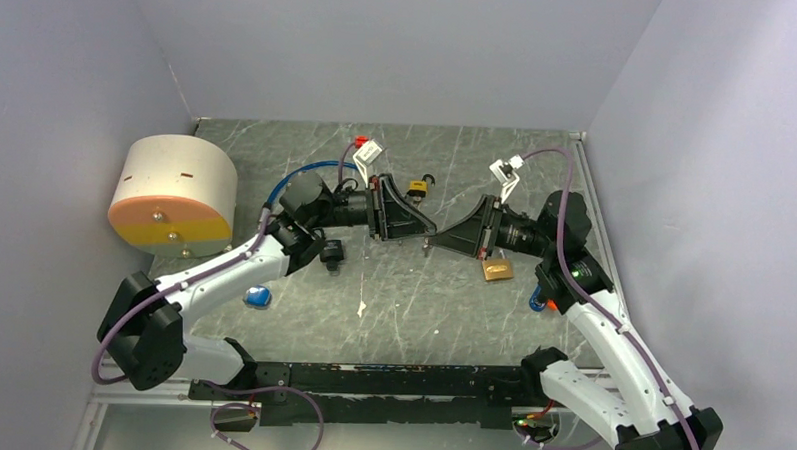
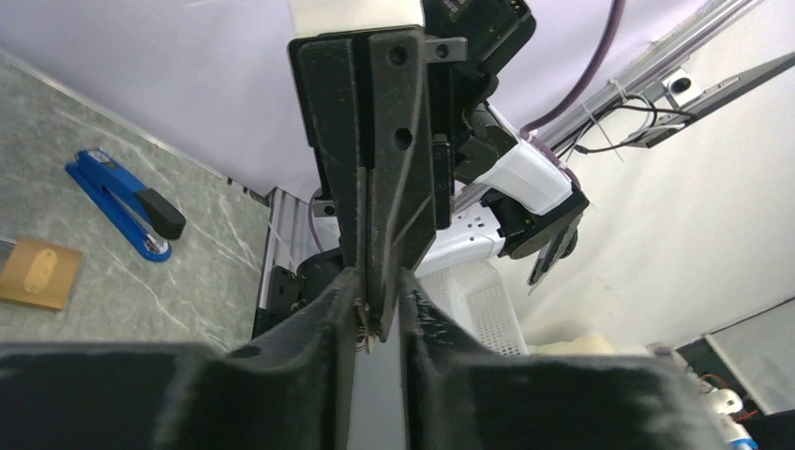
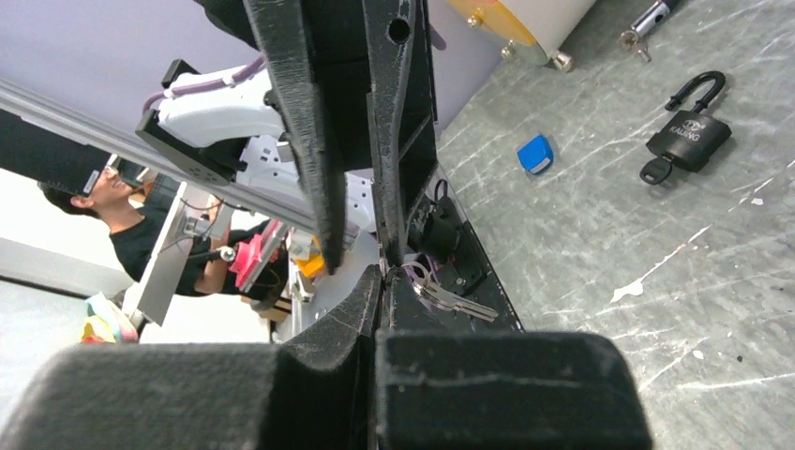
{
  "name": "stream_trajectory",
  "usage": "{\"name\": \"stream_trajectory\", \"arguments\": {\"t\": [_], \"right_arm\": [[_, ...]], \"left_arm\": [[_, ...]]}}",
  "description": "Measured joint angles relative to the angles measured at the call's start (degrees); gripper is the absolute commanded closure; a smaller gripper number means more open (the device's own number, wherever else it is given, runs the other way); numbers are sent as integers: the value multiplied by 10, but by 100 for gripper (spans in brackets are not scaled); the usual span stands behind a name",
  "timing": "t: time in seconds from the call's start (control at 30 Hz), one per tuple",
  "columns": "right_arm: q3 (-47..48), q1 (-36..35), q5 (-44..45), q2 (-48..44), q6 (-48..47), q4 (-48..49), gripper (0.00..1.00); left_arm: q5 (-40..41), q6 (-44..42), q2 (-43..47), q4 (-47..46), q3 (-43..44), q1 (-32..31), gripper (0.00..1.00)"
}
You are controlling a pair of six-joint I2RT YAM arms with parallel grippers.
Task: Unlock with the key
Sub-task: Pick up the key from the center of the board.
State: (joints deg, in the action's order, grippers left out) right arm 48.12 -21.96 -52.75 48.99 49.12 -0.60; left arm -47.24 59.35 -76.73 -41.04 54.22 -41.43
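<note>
Centre of table: right gripper clamped on the key by its ring; left gripper narrowly parted, flanking those fingertips.

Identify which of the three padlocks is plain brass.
The brass padlock lying right of centre, gold-coloured all over; the black padlock on the left is dark, and the third padlock farther back is black and yellow.

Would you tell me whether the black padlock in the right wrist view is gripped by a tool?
No, the black padlock lies loose on the table, well off to the side.
</note>
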Motion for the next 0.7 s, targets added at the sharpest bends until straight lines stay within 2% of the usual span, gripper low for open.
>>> {"name": "stream_trajectory", "arguments": {"t": [0.07, 0.13, 0.23, 0.27, 0.3, 0.4, 0.6, 0.7], "right_arm": [[2, -3, -2, 2, -6, -7, 100], [6, -5, -2, 1, -13, -14, 100], [7, -5, -1, 1, -20, -21, 63], [7, -5, -1, 1, -20, -23, 57], [7, -5, 2, 0, -22, -24, 55], [7, -5, 15, -8, -22, -21, 56], [6, -5, 19, -24, -16, 4, 74], [5, -5, 17, -21, -12, 13, 74]], "left_arm": [[4, -6, 1, 14, 0, 0, 97], [6, -10, 1, 23, 0, 1, 97], [6, -13, 2, 26, 1, 0, 97], [6, -14, 2, 26, 1, 0, 97], [6, -14, 2, 27, 1, 0, 98], [6, -16, 2, 27, 1, 0, 98], [6, -14, 3, 23, 1, 0, 97], [7, -14, 7, 17, 1, 0, 97]]}}
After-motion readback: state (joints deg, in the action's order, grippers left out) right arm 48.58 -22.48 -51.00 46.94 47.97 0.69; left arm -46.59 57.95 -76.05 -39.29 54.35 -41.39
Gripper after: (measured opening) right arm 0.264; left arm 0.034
